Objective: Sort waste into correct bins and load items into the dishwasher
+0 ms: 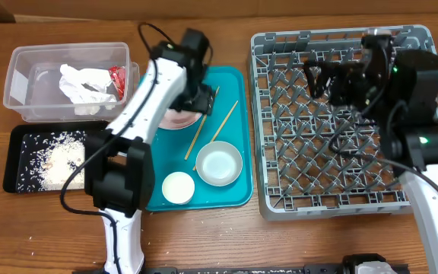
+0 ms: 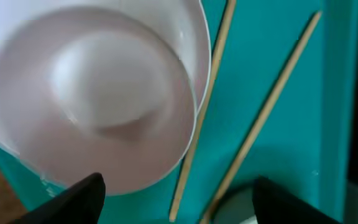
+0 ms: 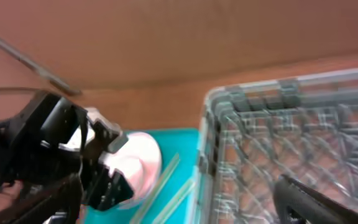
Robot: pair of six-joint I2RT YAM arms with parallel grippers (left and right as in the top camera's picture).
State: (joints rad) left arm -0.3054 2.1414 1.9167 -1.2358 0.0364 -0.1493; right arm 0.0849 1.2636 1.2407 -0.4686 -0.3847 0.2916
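Left arm is stretching over the teal tray [image 1: 238,84]; right arm is hanging above the dish rack [image 1: 341,167].
Nearest me, the white cup [image 1: 179,187] and grey-green bowl [image 1: 219,165] are sitting on the tray. Beyond them, the left gripper [image 2: 176,199], fingers apart, is hovering over the pink bowl [image 2: 98,99] beside two chopsticks [image 2: 260,118]. The right gripper [image 1: 324,80] is holding its fingers spread.

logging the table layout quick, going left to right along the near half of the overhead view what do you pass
shallow black rectangular tray scattered with white rice → small white round cup → grey-green round bowl → large square grey plastic dish rack
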